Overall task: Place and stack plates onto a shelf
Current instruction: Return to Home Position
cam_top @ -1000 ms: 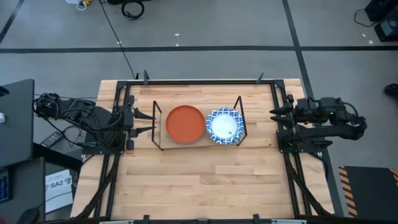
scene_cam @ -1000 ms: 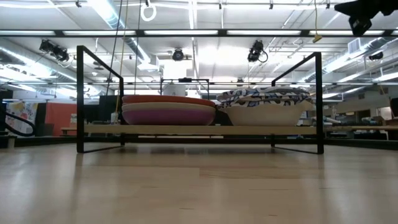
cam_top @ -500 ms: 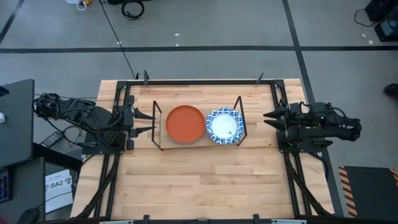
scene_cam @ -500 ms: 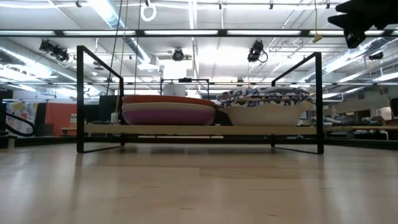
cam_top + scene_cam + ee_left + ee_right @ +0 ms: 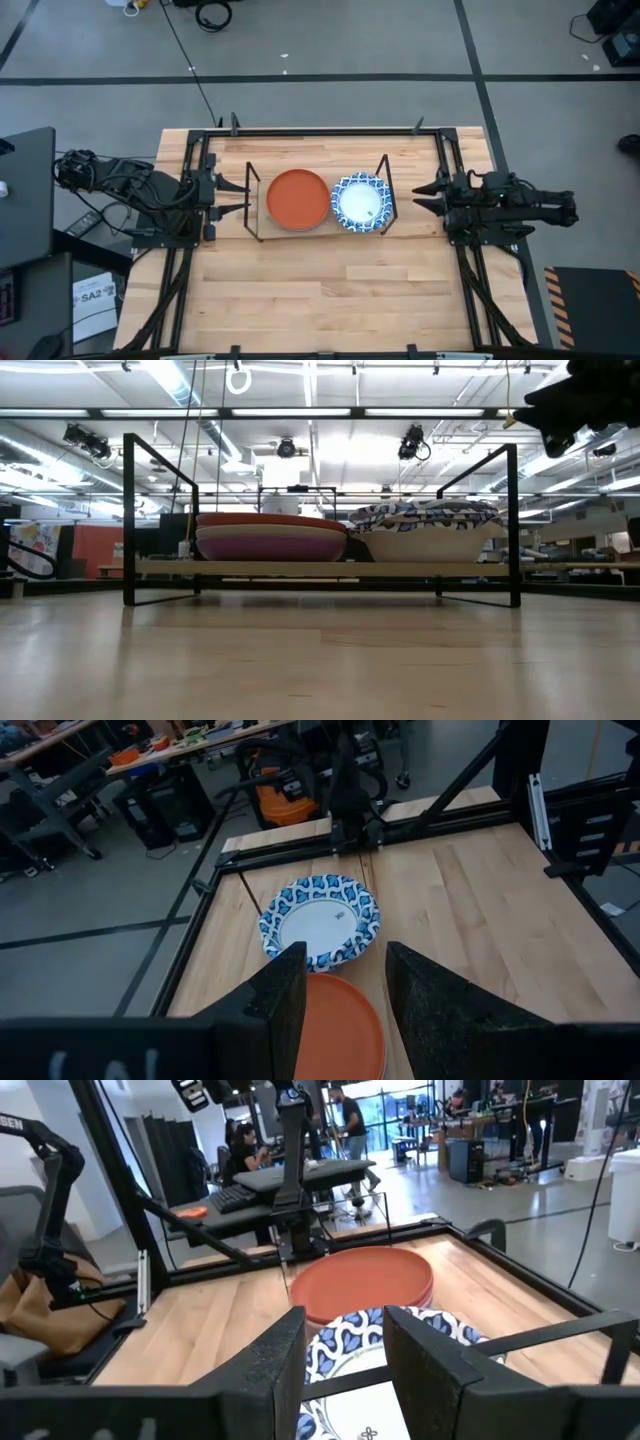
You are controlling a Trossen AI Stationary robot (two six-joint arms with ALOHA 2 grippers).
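Left pincer [image 5: 232, 196] and right pincer [image 5: 420, 197] empty, jaws apart. Blue-white plates [image 5: 359, 203], orange plate [image 5: 297, 199] on shelf [image 5: 165, 568]: prob. stiff, breakable, slippery; grip at rim.

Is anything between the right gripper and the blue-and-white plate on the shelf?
Yes: the shelf's black end frame stands between the right gripper, fingers open, and the blue-and-white plate. Nothing else visible lies there. The left gripper waits at the shelf's other end.

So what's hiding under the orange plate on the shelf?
Right under the orange plate sits a cream plate, then a magenta plate, resting on the shelf board. From above, the orange one covers them both completely.
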